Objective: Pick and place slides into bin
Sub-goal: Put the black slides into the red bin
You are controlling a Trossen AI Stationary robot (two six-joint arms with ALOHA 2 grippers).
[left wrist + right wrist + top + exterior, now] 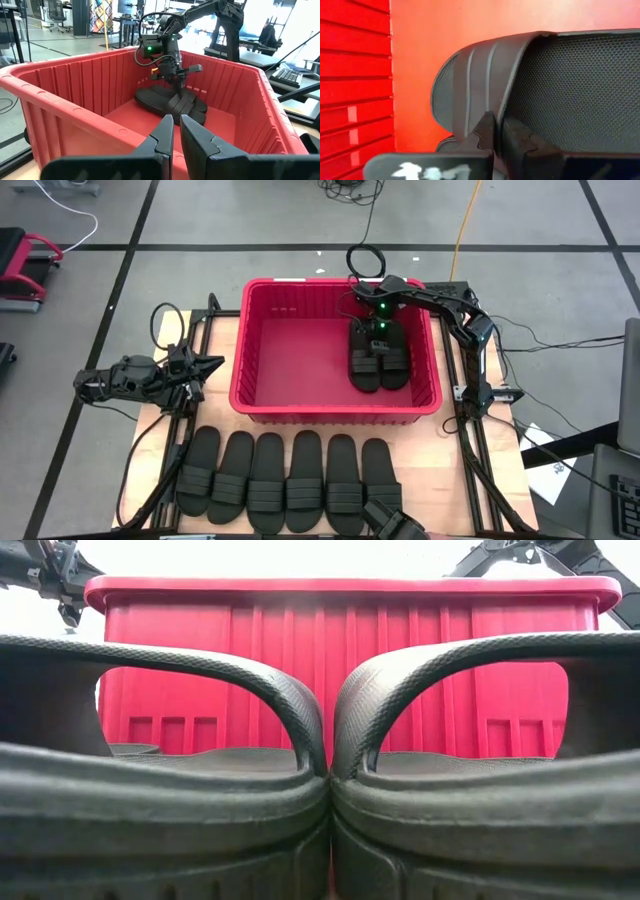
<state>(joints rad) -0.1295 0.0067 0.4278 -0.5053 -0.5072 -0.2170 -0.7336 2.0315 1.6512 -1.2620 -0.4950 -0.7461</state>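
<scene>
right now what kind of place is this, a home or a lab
Most likely a robotics lab or workshop: a taped concrete floor with loose cables, office chairs and desks behind, and a wooden table holding a red bin and black slides.

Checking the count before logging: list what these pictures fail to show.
- High view: right gripper covers part of the slides in the bin; whether it grips a strap is unclear.
- Low view: the bin's front wall blocks its inside.
- High view: a dark object is cut by the bottom edge.
</scene>
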